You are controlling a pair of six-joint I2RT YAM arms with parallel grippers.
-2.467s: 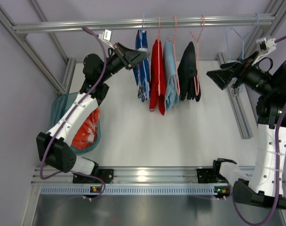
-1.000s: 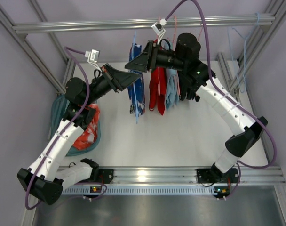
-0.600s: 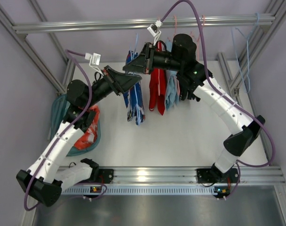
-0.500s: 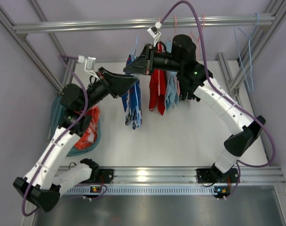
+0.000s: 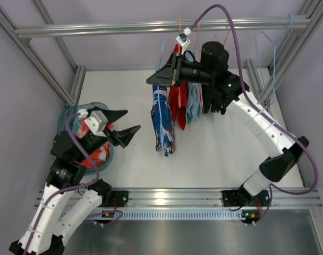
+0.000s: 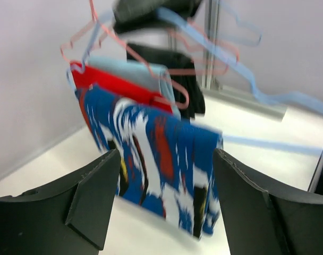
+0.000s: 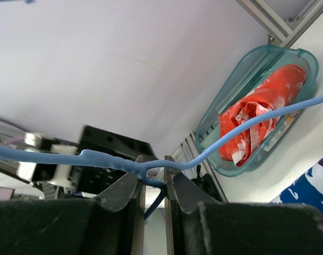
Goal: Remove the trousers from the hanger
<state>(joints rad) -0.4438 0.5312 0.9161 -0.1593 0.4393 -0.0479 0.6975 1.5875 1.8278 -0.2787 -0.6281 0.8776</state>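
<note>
The trousers (image 5: 162, 119), blue with white and red streaks, hang from the light-blue wire hanger (image 5: 162, 53). My right gripper (image 5: 153, 81) is shut on that hanger's wire near the hook, seen close up in the right wrist view, where the right gripper (image 7: 152, 164) pinches the hanger (image 7: 105, 159). My left gripper (image 5: 130, 120) stands open to the left of the trousers, apart from them. In the left wrist view the trousers (image 6: 167, 159) show blurred, some way beyond the open left gripper (image 6: 167, 154).
A plain red garment (image 5: 178, 106), a light-blue one (image 5: 192, 106) and a black one (image 5: 214, 103) hang on pink hangers from the top rail (image 5: 151, 25). A teal basket (image 5: 66, 119) with a red-orange garment sits at the left. Metal frame posts line both sides.
My left gripper let go of the hanger, opened and drew back towards the near left. My right gripper shut on the hanger and holds it with the trousers hanging lower.
</note>
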